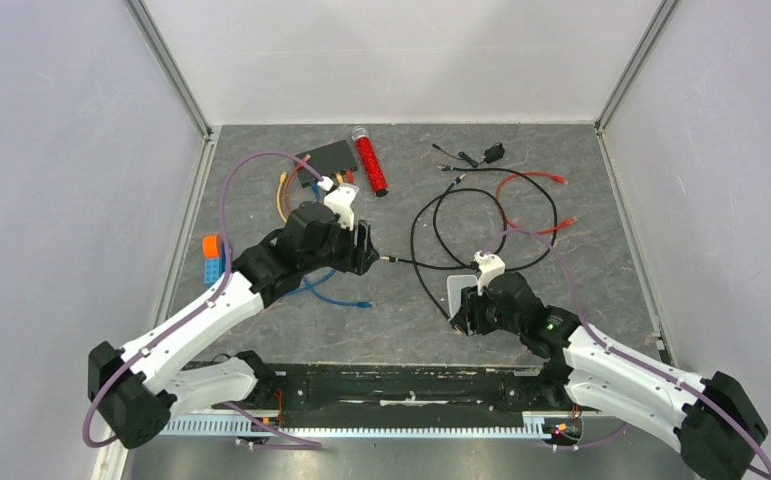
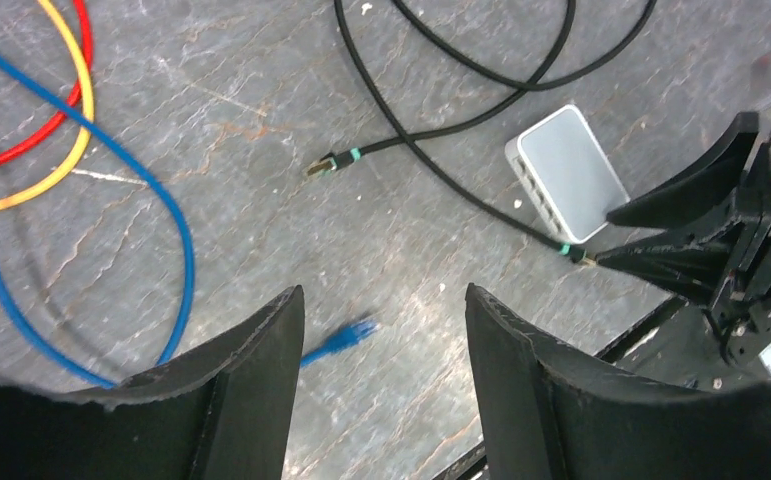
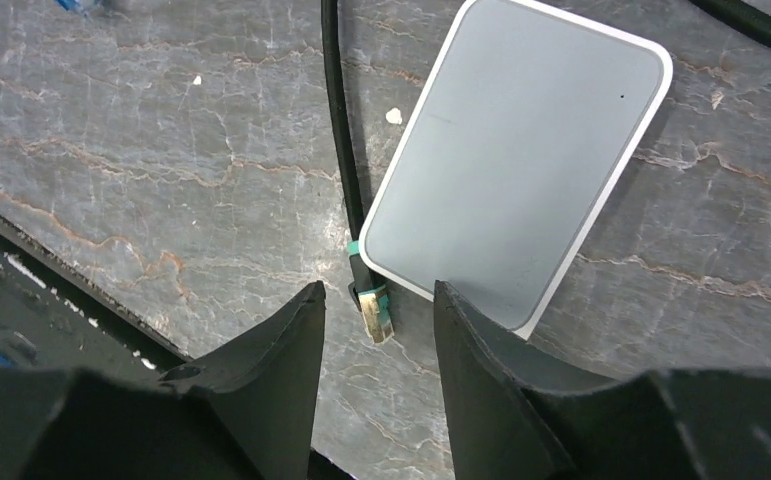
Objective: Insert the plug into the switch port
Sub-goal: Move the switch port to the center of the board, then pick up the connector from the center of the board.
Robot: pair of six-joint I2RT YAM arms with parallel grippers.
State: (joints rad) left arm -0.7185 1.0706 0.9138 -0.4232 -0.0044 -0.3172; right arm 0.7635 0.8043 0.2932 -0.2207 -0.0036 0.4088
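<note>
Grey, veined table (image 1: 411, 335) inside white walls (image 1: 401, 60) is carrying the whole layout. Nearest the arm bases, the right claw (image 3: 378, 290) is hanging low with its jaws half apart, straddling the plug (image 3: 374, 312) and not yet touching it. The plug, gold-tipped with a teal band, is lying on the table at the end of a black cable (image 3: 335, 120), just beside the corner of a white box (image 3: 516, 150). Further in, the left claw (image 2: 383, 298) is standing wide and holding nothing, above a loose blue plug (image 2: 346, 338). At the far side, the black switch (image 1: 329, 155) is lying well apart from the plug, with each switch port (image 1: 311, 176) along its edge too small to resolve. For a sound grasp, the jaws should be centring on the plug body rather than the cable, gripping it squarely and leaving the tip free and level for insertion.
</note>
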